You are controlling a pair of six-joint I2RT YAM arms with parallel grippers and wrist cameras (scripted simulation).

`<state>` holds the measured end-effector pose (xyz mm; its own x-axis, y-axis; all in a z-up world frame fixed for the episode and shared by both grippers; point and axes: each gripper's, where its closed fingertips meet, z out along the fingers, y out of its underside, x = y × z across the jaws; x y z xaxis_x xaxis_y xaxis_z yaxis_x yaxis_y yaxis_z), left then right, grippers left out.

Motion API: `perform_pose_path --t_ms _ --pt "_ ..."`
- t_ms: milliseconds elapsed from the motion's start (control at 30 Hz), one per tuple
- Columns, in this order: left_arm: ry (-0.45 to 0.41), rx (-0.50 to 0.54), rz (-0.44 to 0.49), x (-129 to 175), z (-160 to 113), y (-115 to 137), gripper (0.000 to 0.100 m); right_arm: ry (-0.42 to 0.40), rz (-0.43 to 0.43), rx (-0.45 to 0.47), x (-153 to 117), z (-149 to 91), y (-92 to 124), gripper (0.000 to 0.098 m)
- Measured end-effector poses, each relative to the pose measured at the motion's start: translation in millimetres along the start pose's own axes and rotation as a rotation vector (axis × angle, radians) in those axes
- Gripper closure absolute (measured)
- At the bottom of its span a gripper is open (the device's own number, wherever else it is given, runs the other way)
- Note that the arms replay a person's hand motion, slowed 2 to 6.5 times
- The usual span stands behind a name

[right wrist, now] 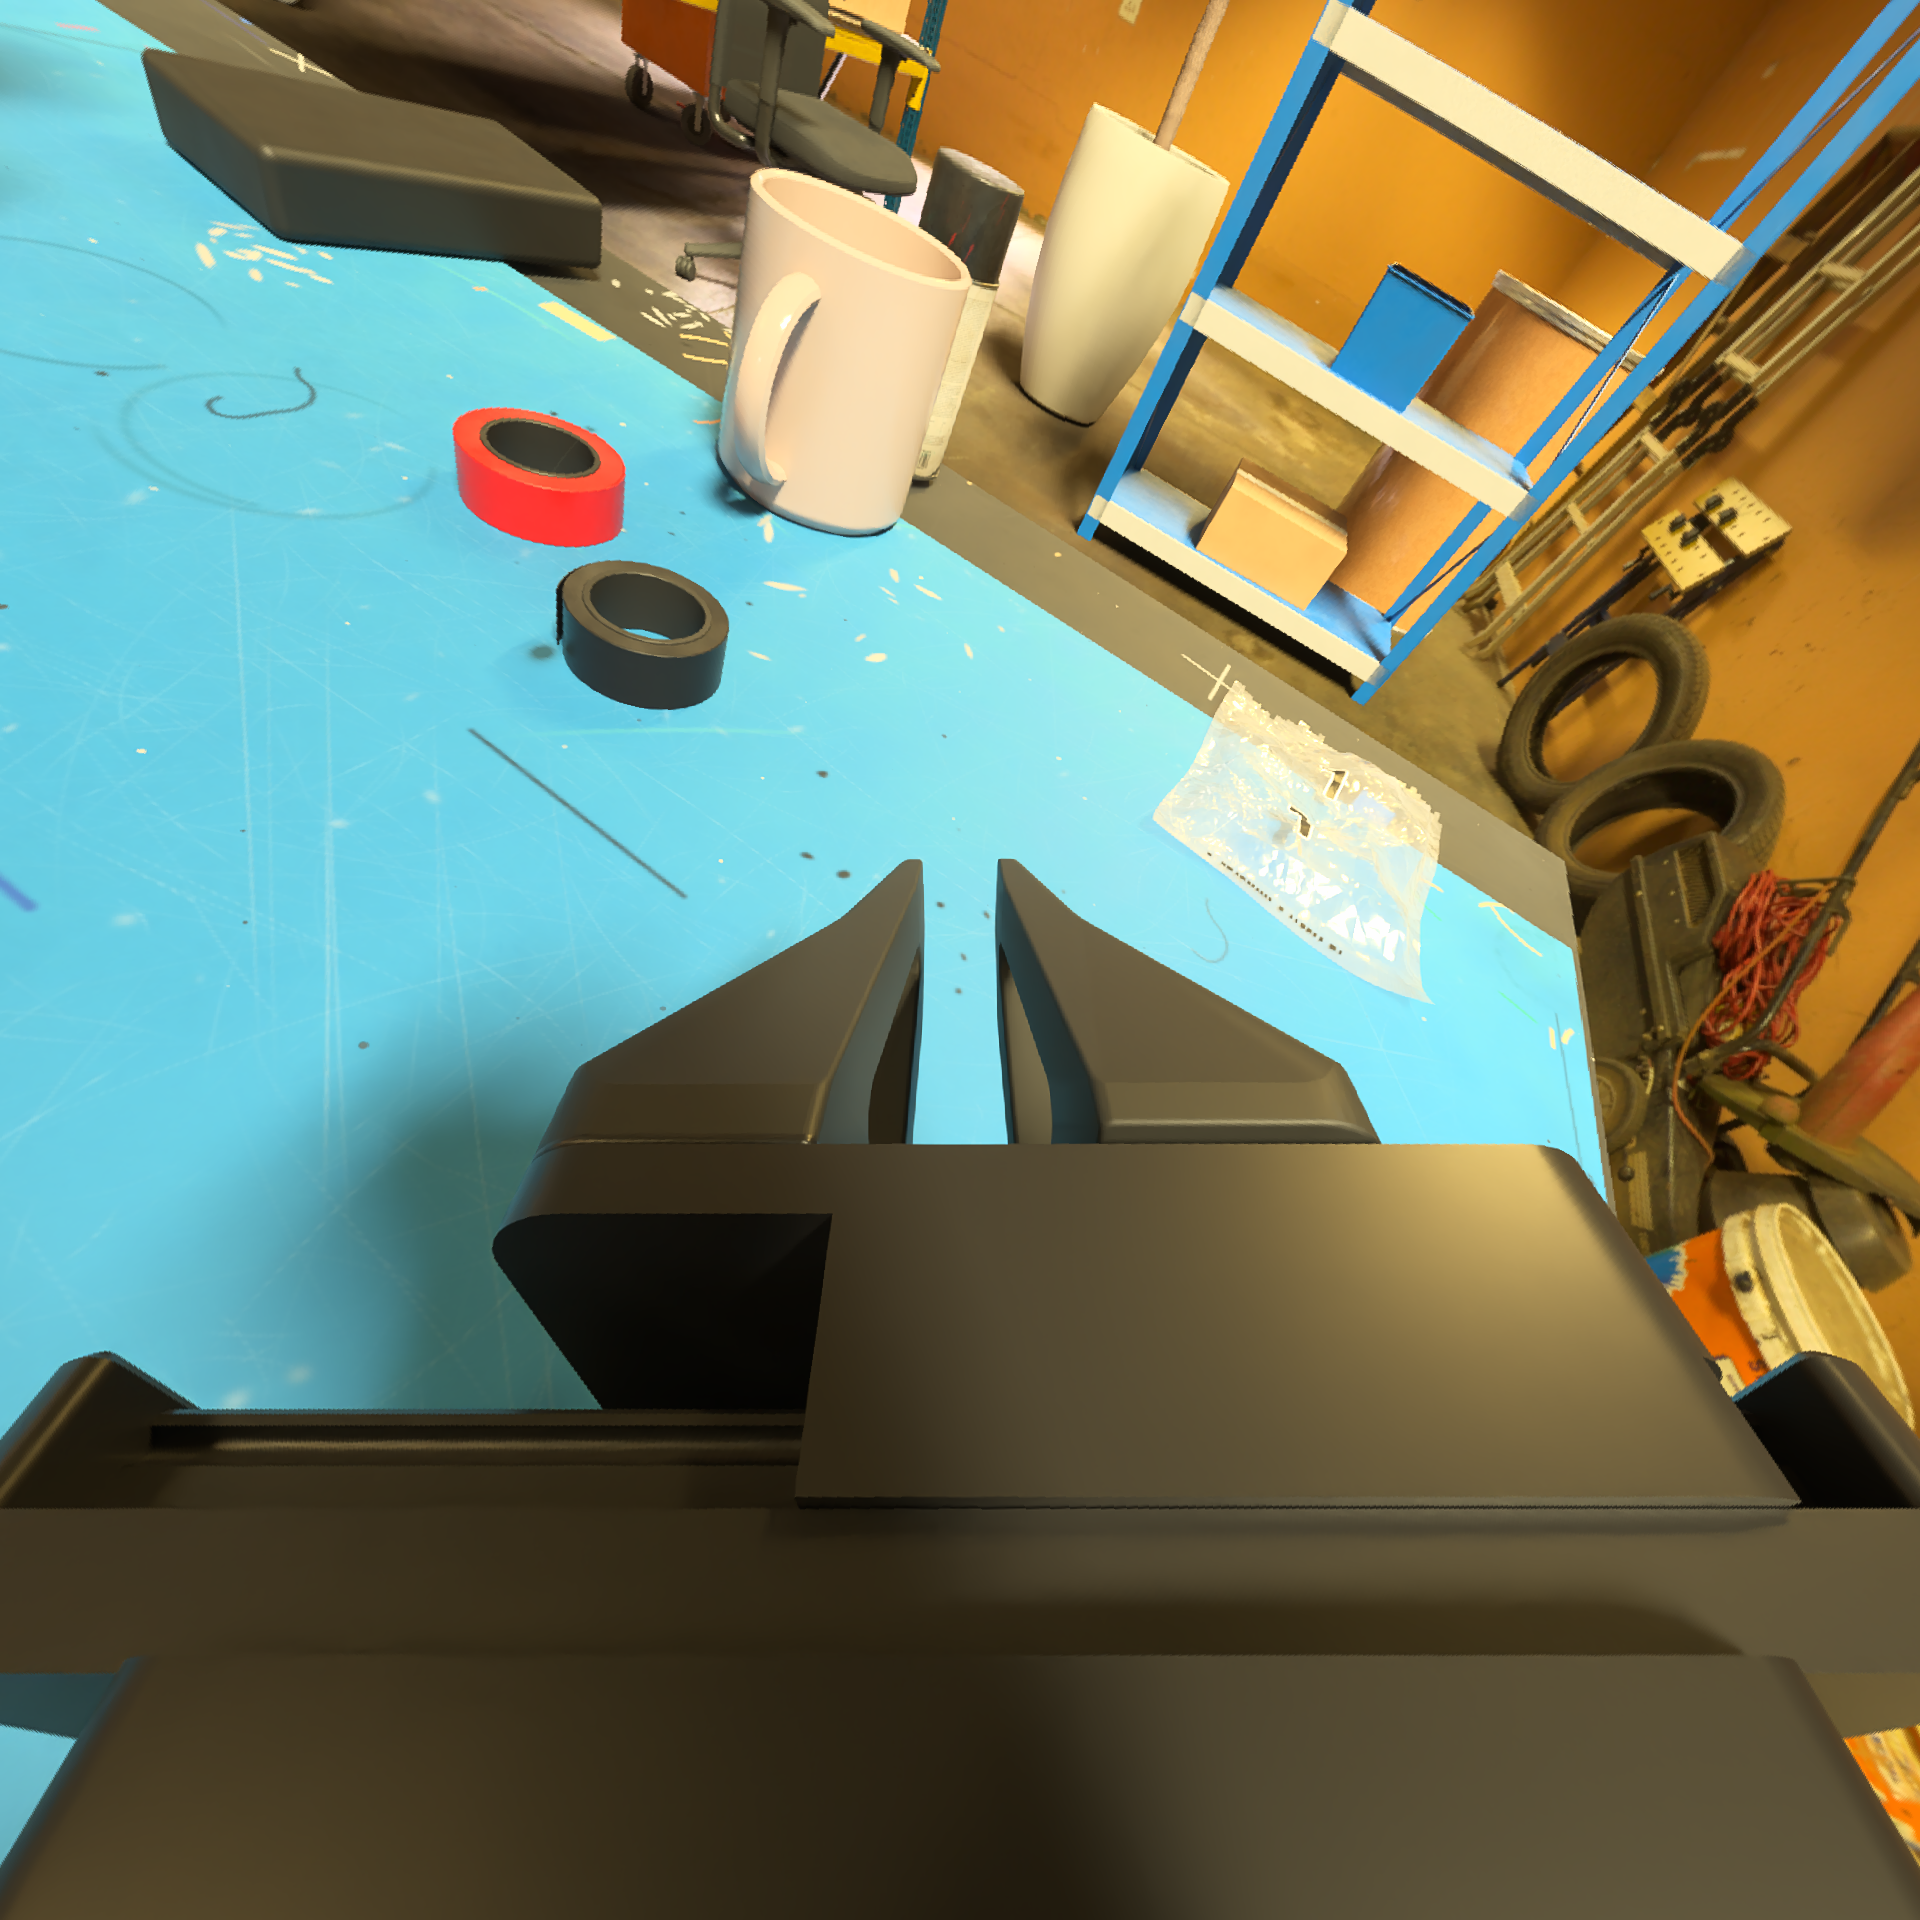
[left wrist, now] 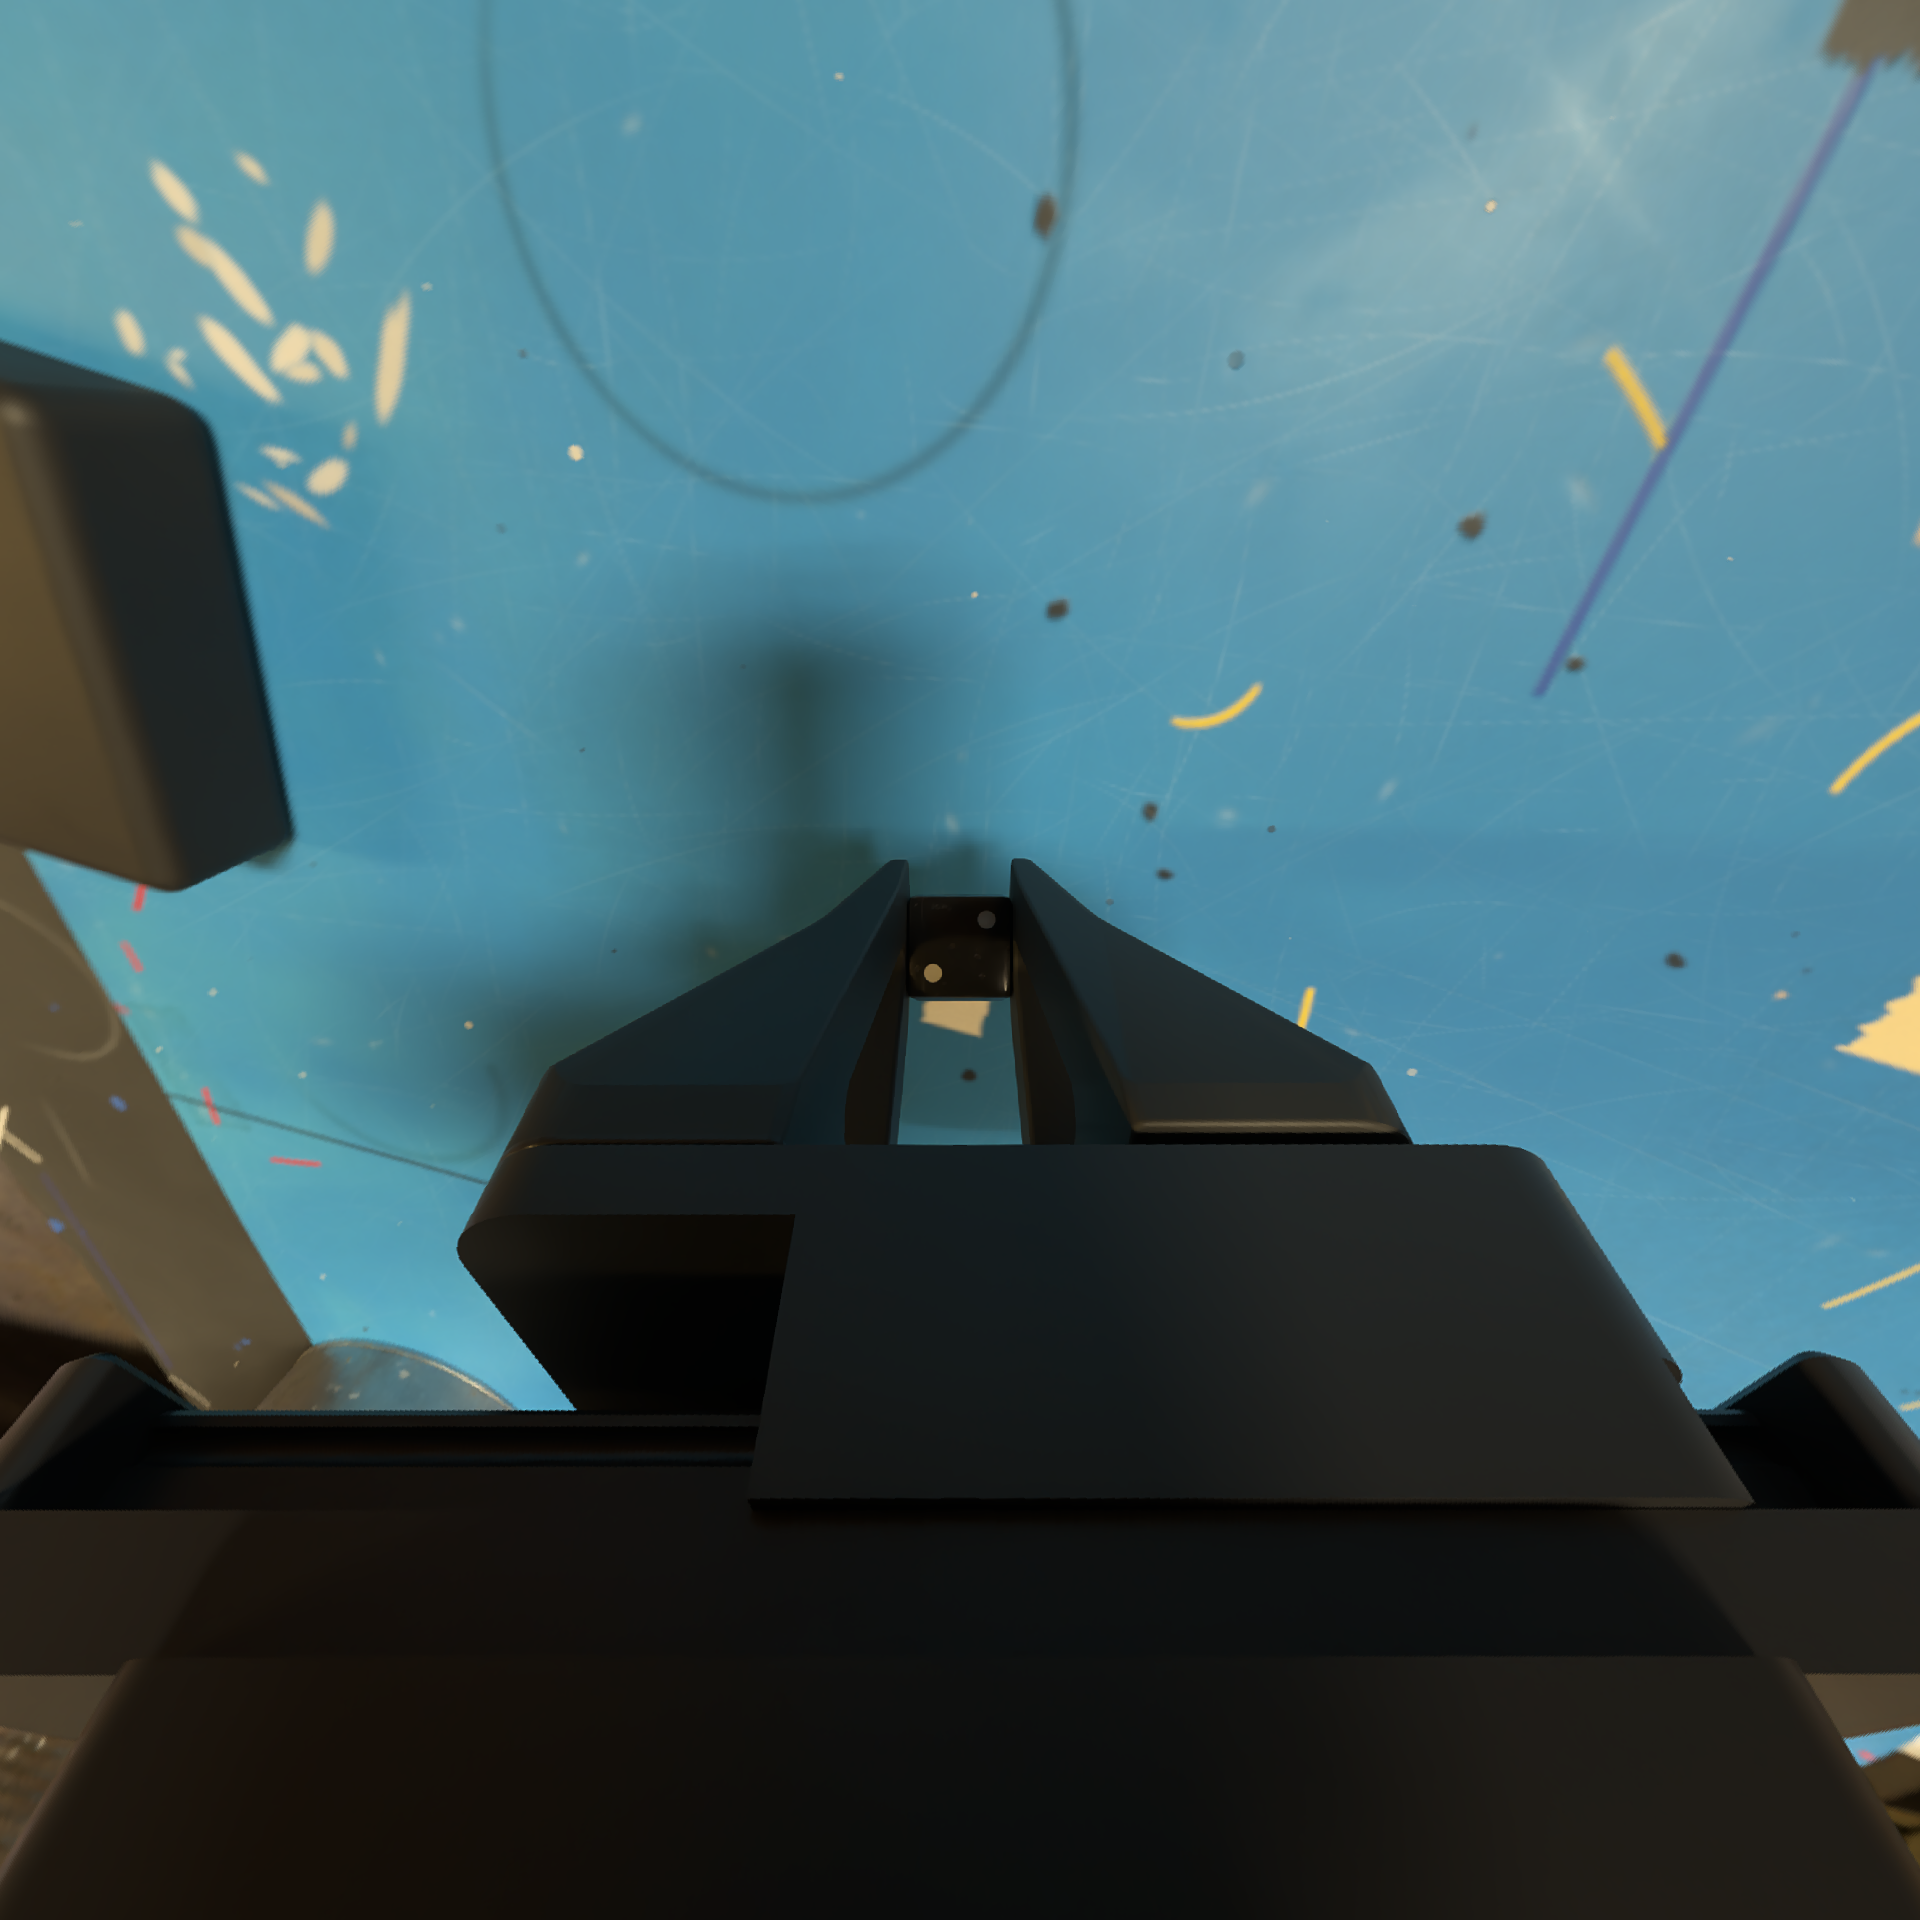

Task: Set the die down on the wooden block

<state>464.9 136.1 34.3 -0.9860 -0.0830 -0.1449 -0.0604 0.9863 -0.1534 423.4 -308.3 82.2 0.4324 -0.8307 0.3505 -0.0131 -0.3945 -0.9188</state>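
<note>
Pinching a small black die with pale pips [left wrist: 958, 948] between its fingertips, the left gripper [left wrist: 960, 935] hangs above the scuffed blue tabletop [left wrist: 1351, 520], its two dark fingers clamped on the die's opposite sides so that the cube sits clear of the surface, with a soft shadow beneath. A dark rounded slab [left wrist: 114, 623] lies to the left of the die at the table's edge. The right gripper [right wrist: 960, 904] holds nothing, its jaws set slightly apart with blue table showing through the narrow gap. Beyond the right gripper a black tape roll [right wrist: 642, 634] lies flat, a red tape roll [right wrist: 538, 476] just behind it, and a pale pink mug [right wrist: 847, 353] stands upright near the table's far edge. A crinkled clear plastic bag [right wrist: 1309, 831] rests to the right gripper's right. No wooden block can be made out in either view.
</note>
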Motion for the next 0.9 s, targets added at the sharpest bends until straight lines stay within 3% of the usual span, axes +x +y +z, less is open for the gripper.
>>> perform_pose_path --t_ms 133,400,667,900 --pt "-0.108 0.017 -0.039 -0.5 -13.2 4.8 0.084 -0.004 -0.003 0.014 0.0 -0.2 -3.0 0.0862" --pt "-0.407 0.14 -0.147 2.5 -69.5 2.4 0.084 -0.012 -0.004 0.041 -0.9 -2.1 -6.8 0.0863" --pt "-0.602 0.345 -0.199 36.0 -111.0 -29.0 0.084 -0.028 0.003 0.068 -3.0 -3.9 -10.6 0.0864" --pt "-0.681 0.513 -0.174 69.1 -131.4 -72.3 0.084 -0.05 0.012 0.095 -5.8 -6.1 -14.3 0.0867"
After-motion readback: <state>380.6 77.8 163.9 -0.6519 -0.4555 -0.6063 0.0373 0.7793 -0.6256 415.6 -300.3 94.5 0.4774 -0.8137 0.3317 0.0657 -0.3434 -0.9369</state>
